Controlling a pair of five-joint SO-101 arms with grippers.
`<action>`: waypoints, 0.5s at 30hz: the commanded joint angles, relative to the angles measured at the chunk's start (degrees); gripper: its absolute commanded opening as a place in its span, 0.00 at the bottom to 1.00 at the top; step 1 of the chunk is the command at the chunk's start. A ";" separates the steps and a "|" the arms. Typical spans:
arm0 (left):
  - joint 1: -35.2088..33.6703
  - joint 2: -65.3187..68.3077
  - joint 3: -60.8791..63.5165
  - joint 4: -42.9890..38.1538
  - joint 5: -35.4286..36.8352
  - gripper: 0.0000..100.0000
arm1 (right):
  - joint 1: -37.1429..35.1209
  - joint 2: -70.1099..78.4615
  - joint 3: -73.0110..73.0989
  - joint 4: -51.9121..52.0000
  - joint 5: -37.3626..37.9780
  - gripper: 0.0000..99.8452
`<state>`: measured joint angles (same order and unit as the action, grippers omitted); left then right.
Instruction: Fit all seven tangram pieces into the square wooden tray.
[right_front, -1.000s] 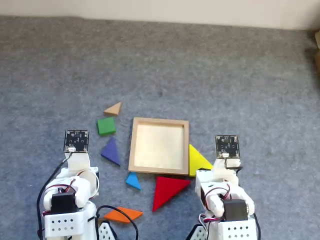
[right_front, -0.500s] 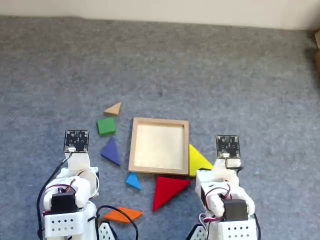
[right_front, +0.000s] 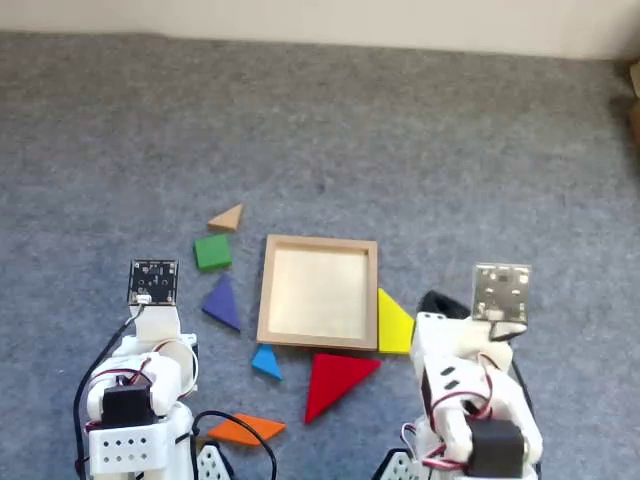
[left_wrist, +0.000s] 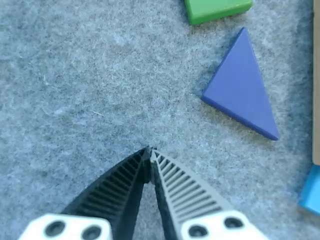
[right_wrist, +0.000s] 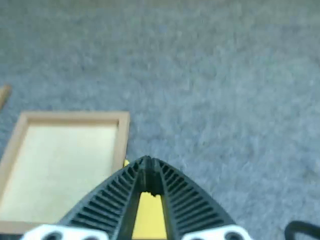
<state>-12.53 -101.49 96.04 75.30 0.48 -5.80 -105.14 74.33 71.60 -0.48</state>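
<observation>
The square wooden tray (right_front: 266, 290) lies empty between the two arms, its rim (right_wrist: 70, 118) also in the right wrist view. Around it on the carpet are a tan triangle (right_front: 227, 218), green square (right_front: 212, 252), dark blue triangle (right_front: 222, 301), light blue triangle (right_front: 266, 361), red triangle (right_front: 335, 380), orange parallelogram (right_front: 245, 429) and yellow triangle (right_front: 394, 322). My left gripper (left_wrist: 149, 150) is shut and holds nothing, a short way from the dark blue triangle (left_wrist: 242, 87) and green square (left_wrist: 217, 9). My right gripper (right_wrist: 148, 161) is shut, raised over the yellow triangle (right_wrist: 149, 220).
Grey carpet covers the whole table, with wide free room beyond the tray. The left arm's base (right_front: 130, 410) and the right arm's base (right_front: 470, 420) stand at the near edge. A black cable (right_wrist: 302, 230) runs beside the right arm.
The right arm has lifted and swung outward to the right, so its wrist camera board sits farther right. The left arm and all pieces have stayed put.
</observation>
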 joint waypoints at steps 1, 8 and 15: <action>-0.92 -2.86 1.10 0.35 -0.18 0.01 | -1.98 0.04 -6.55 0.13 -0.35 0.01; -0.92 -2.86 1.10 0.35 -0.18 0.01 | -3.47 16.92 -13.49 0.48 -0.62 0.01; -0.92 -2.86 1.10 0.35 -0.18 0.01 | -3.74 41.63 -21.76 0.40 -0.62 0.01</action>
<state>-12.53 -101.49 96.04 75.30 0.48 -8.53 -73.23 57.63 71.60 -0.48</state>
